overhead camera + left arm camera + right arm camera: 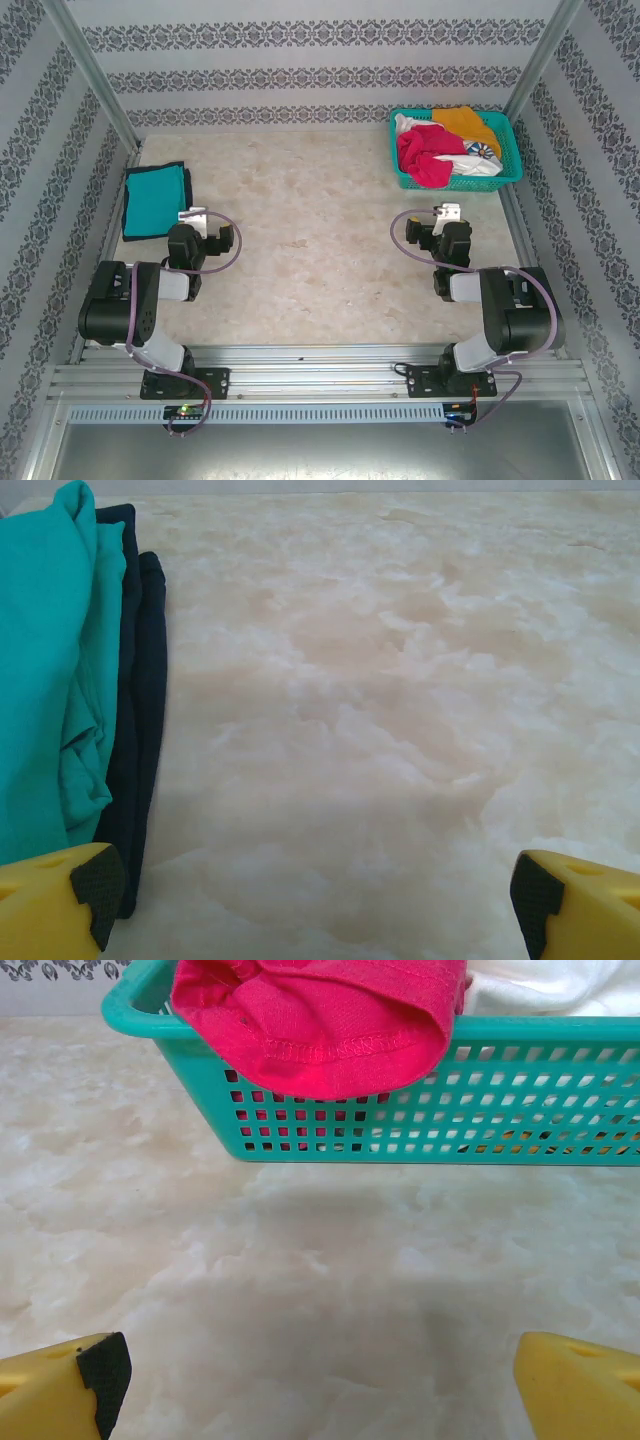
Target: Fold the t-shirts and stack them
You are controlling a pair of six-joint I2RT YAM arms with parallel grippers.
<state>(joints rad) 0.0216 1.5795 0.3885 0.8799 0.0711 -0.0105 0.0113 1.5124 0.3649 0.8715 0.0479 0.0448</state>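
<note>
One folded teal t-shirt (152, 198), stacked on a folded dark one, lies flat at the marbled counter's (320, 260) left edge. The left gripper (194, 217) beside it gapes wide, empty, and so does the right gripper (449, 212). In the far right corner, a rigid mesh basket (450, 1110) holds a crumpled pink-red t-shirt (428, 155), a white t-shirt (480, 166) and an orange t-shirt (465, 122).

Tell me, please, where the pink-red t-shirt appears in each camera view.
Top external: pink-red t-shirt in the teal basket, far right corner.
Right wrist: top centre, draped over the basket's near rim.
Left wrist: faces the folded teal t-shirt at left.
Shared landmark: the marbled table.
</note>
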